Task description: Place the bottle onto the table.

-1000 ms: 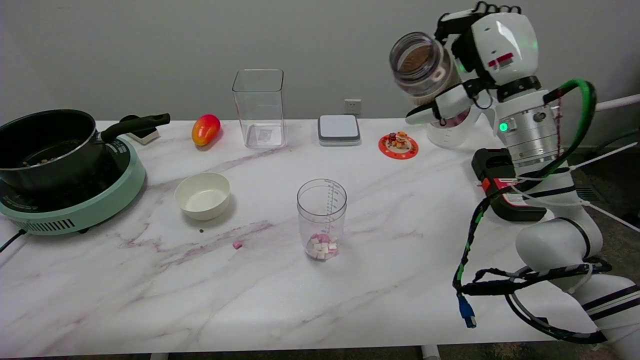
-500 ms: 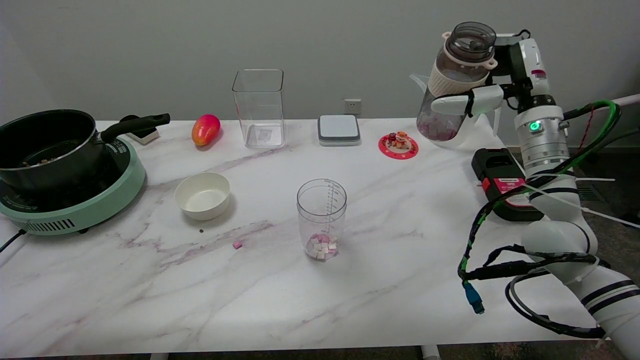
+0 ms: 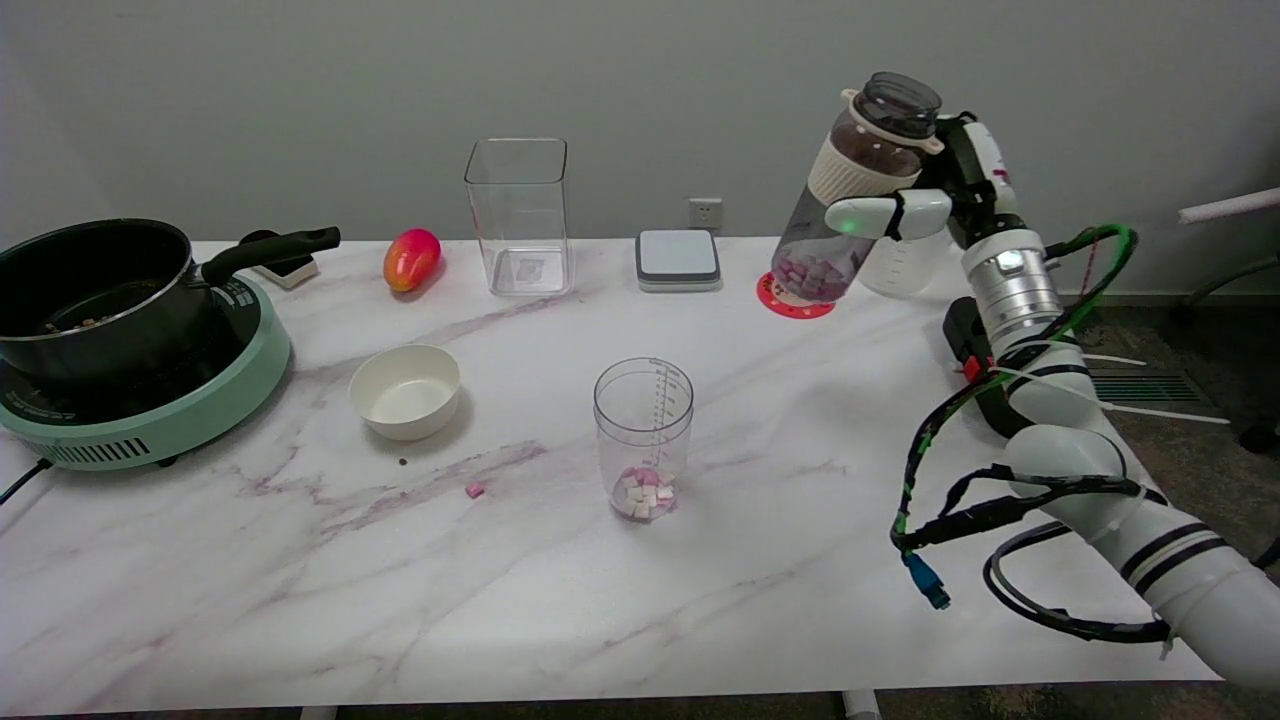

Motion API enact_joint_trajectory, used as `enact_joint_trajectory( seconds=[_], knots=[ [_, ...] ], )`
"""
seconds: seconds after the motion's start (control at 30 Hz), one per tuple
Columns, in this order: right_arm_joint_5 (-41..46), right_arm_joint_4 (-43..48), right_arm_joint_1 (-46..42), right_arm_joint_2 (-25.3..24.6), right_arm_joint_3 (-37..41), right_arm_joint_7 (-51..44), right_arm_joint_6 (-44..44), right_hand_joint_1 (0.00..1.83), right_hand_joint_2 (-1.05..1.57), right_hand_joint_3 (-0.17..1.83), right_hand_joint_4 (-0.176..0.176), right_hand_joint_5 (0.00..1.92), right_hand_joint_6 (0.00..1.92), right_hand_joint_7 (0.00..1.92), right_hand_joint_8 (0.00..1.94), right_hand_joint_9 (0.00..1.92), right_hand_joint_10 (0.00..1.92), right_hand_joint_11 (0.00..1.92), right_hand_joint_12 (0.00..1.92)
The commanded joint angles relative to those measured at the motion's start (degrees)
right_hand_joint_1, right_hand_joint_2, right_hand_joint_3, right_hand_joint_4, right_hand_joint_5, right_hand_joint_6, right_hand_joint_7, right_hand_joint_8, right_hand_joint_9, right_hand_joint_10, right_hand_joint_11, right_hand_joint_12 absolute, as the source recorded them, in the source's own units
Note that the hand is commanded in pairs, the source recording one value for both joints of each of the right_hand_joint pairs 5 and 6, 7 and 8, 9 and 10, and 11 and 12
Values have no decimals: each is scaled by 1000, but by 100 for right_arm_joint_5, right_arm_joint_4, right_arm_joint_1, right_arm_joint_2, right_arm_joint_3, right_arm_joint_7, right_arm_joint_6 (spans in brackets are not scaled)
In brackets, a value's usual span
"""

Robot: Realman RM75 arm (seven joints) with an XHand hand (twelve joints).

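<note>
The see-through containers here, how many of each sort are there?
Bottle, gripped in the right hand: 1
Square bin: 1
Measuring cups, one mid-table with pink and white cubes, one behind the bottle: 2
Total: 4

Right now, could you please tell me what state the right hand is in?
Right hand: closed around the bottle, holding it tilted in the air above the table.
</note>
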Motion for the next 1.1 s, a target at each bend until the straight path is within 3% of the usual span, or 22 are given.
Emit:
enact_joint_trajectory(
  seconds=[0.03, 0.4, 0.93, 1.1],
  knots=[
    [-372, -1345, 1109, -71, -1181, 644, -188, 1497, 800, 865, 0, 1628, 1628, 1653, 1653, 1401, 1401, 1250, 1250],
    [-804, -2194, 1565, -431, -1350, 788, -52, 1483, 792, 864, 0, 1629, 1629, 1648, 1648, 1393, 1393, 1243, 1243],
    [-1770, -3390, 2051, -1189, -1780, 772, 833, 1262, 1383, 345, 0, 1843, 1843, 1748, 1748, 1482, 1482, 1318, 1318],
    [-1995, -3816, 2132, -1422, -1797, 772, 1179, 1160, 1553, 276, 0, 1897, 1897, 1781, 1781, 1515, 1515, 1344, 1344]
  ],
)
